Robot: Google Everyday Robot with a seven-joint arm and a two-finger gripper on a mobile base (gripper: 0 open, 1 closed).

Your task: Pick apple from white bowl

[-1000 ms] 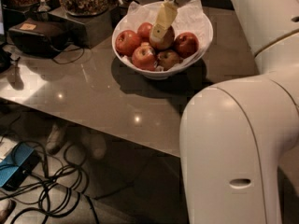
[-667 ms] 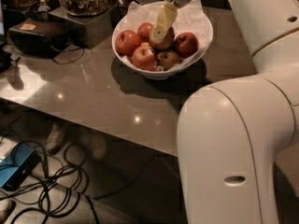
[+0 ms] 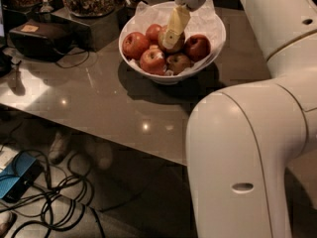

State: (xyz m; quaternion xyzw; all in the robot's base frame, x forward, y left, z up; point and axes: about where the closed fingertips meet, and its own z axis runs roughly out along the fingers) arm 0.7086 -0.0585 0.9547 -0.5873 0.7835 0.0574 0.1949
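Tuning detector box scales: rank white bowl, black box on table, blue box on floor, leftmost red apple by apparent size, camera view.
1. white bowl, with the claw dipped into it.
2-3. black box and blue box look about alike; not ranking them.
4. leftmost red apple.

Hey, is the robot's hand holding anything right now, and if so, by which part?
It cannot be told: the hand is down in the white bowl against the middle apple, but no hold shows.
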